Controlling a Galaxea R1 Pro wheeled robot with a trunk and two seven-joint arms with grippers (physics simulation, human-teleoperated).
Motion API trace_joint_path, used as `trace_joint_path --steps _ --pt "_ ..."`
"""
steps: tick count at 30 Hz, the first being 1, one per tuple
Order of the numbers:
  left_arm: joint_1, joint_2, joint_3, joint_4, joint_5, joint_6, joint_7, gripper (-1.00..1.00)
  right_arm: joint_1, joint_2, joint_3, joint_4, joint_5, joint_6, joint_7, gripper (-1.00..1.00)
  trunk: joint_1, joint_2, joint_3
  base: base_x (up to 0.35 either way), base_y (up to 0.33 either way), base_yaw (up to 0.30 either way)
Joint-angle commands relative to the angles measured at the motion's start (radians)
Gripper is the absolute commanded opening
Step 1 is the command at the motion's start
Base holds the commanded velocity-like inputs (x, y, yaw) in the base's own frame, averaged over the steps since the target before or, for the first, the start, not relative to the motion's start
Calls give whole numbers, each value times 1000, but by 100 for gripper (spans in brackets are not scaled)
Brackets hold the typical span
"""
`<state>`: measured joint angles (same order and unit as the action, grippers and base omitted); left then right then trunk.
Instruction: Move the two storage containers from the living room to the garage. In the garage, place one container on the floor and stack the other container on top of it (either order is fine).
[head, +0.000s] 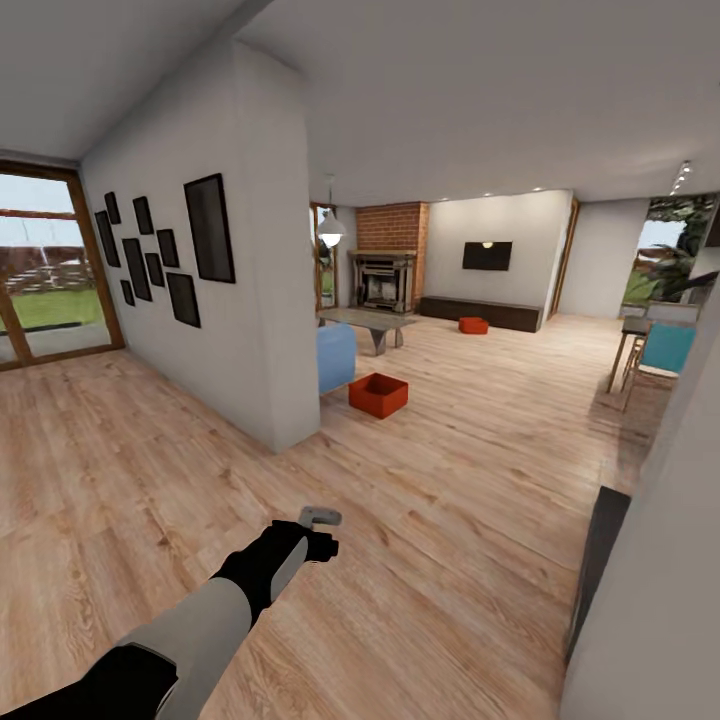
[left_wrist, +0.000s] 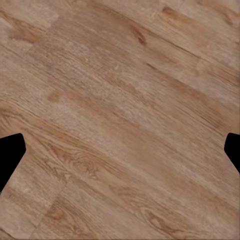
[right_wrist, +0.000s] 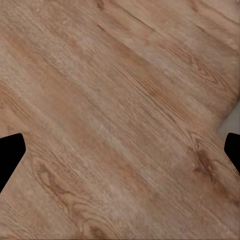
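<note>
Head view shows the two storage containers on the living room wood-plank floor, the nearer storage container (head: 378, 394) at twelve o'clock beside the blue sofa (head: 336, 357), the farther storage container (head: 473, 325) at one o'clock; both wrist views show fingertips wide apart, grasping nothing; the robot should drive straight, skirting the white wall (head: 262, 300).

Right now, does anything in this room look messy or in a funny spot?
Two orange-red storage bins sit right on the wood floor: the nearer bin beside the blue sofa, turned askew to the planks, and the farther bin in front of the dark TV cabinet. Nothing looks spilled or broken.
</note>
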<state>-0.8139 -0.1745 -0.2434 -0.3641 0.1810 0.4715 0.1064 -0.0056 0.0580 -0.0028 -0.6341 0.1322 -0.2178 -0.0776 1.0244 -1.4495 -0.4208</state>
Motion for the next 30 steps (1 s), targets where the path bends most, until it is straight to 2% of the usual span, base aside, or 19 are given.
trace_joint_path --steps 1,15,30 --pt "-1 0 -5 -1 11 4 9 100 -1 0 0 1 10 -2 -6 100 1 -1 -1 335 -85 0" --pt "-1 0 -5 -1 11 4 9 100 -1 0 0 1 10 -2 -7 100 1 -1 -1 335 -86 0" --pt "-1 0 -5 -1 11 3 9 100 -1 0 -1 1 10 -2 -7 100 1 -1 -1 335 -7 0"
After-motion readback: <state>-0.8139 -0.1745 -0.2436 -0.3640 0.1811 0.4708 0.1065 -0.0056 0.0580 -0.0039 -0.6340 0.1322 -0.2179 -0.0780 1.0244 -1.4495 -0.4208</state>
